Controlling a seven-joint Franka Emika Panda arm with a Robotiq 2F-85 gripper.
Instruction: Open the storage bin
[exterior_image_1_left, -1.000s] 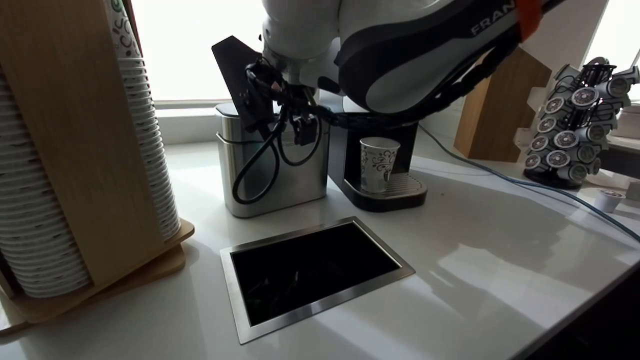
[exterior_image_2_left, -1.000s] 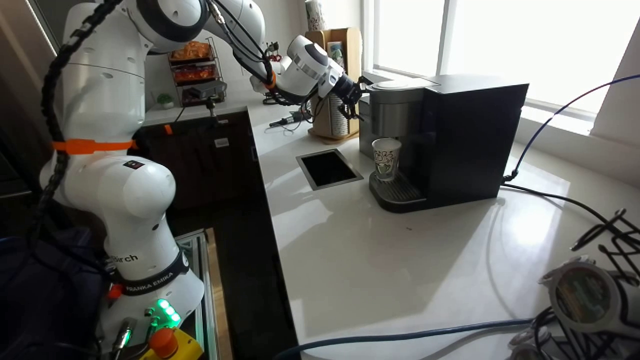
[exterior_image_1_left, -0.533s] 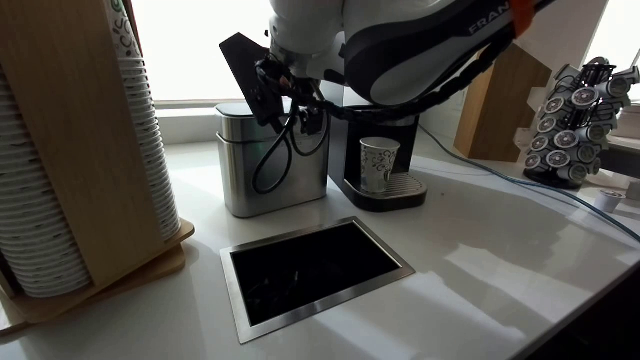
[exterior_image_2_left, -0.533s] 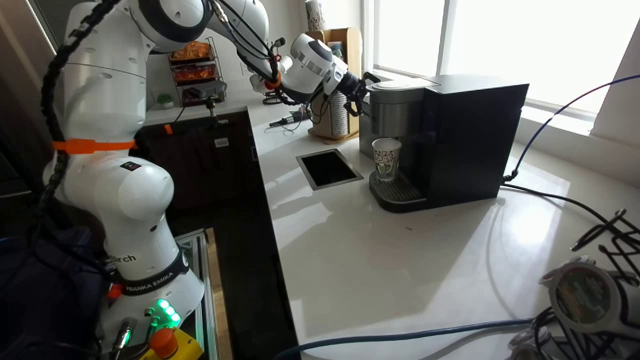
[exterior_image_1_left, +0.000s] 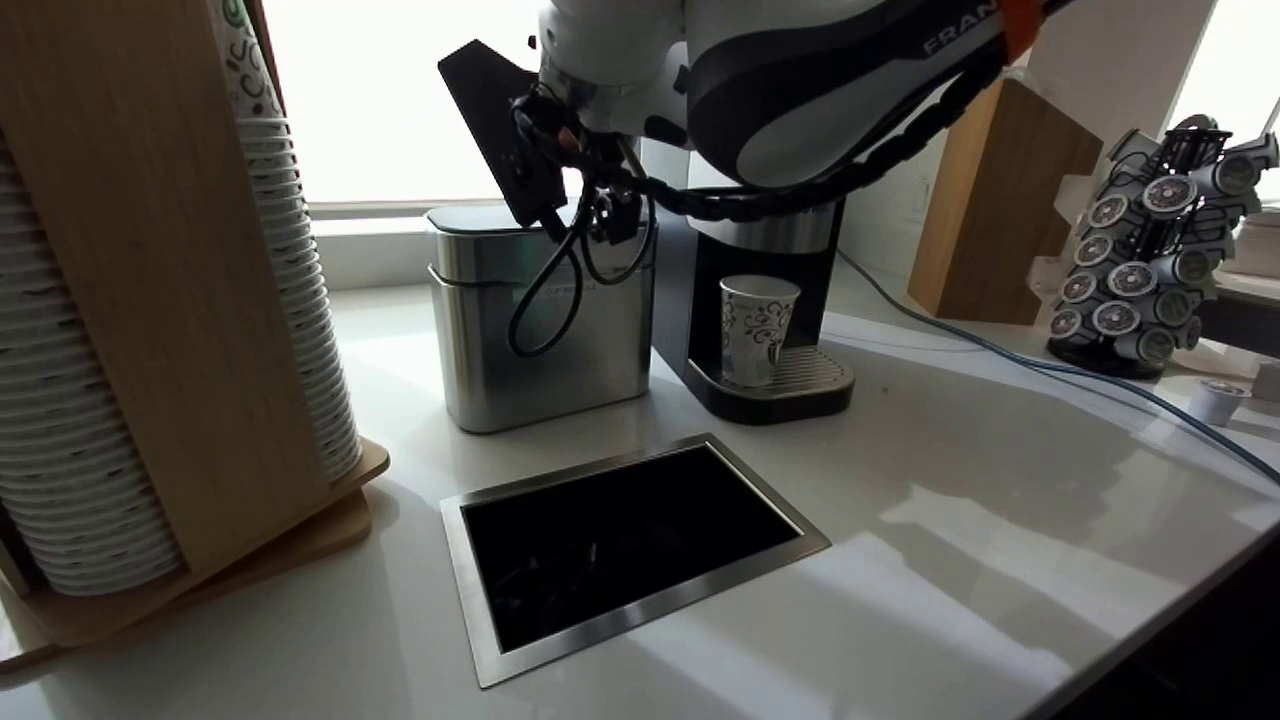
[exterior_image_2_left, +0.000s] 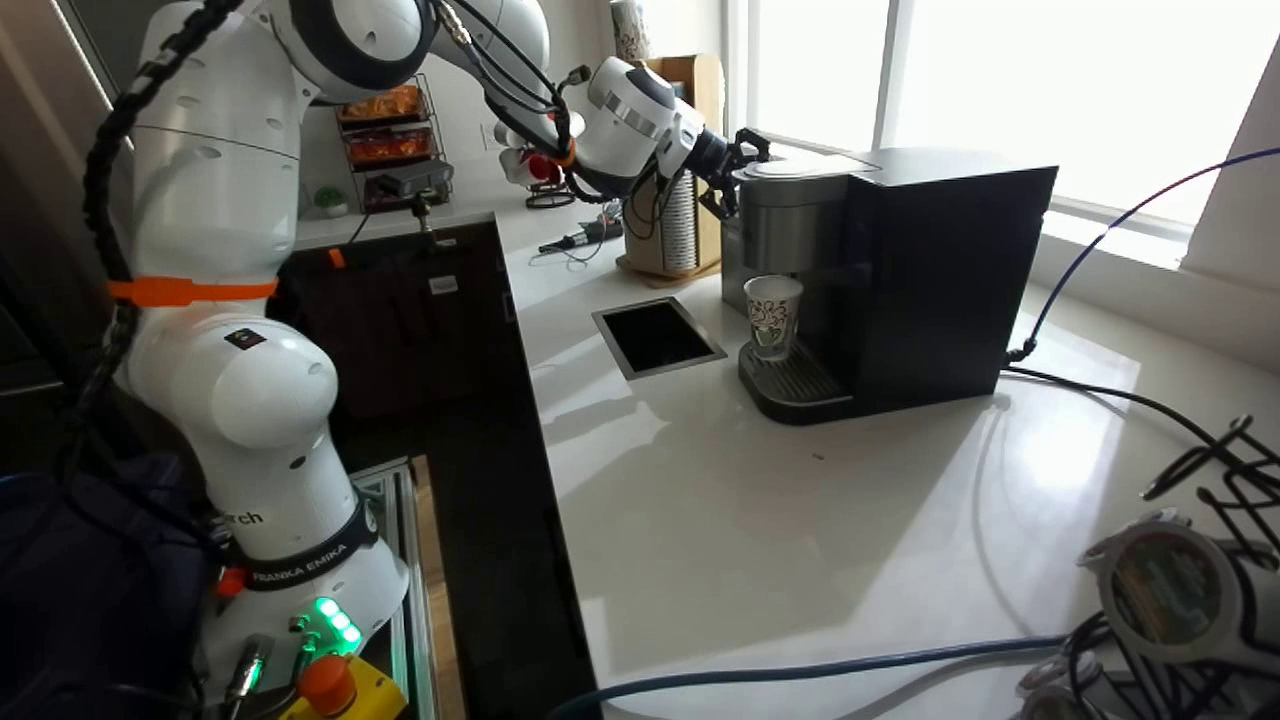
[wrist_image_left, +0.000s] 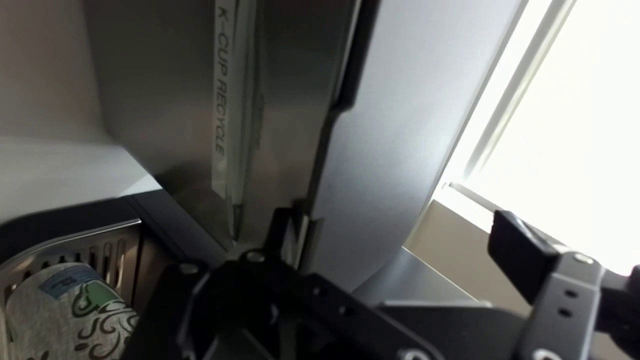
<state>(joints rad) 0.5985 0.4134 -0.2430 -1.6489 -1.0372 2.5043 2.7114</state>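
The storage bin, a brushed-metal grey canister, stands against the window wall in both exterior views (exterior_image_1_left: 580, 372) (exterior_image_2_left: 734, 270). Its flat lid (exterior_image_1_left: 465, 217) looks down. In the wrist view the bin's front (wrist_image_left: 295, 100) carries a "K-CUP RECYCLE" label (wrist_image_left: 221, 85), and the pale lid top (wrist_image_left: 385, 125) lies beside it. My gripper (wrist_image_left: 400, 235) is open, with nothing between its fingers. One finger is at the lid's front edge; I cannot tell if it touches. The other finger is over the lid's top side. In an exterior view the gripper (exterior_image_2_left: 734, 174) is at the bin's top, partly beside the coffee maker.
The coffee maker (exterior_image_2_left: 950, 290) stands right beside the bin, with a paper cup (exterior_image_1_left: 758, 325) on its tray. A steel-rimmed countertop opening (exterior_image_1_left: 640, 625) lies in front. A wooden cup rack (exterior_image_1_left: 190, 250) stands on the bin's other side. A cable loop (exterior_image_1_left: 515, 335) hangs from the wrist.
My gripper has risen along the bin's front to its top edge. The bin has shifted very slightly. The lid still looks down.
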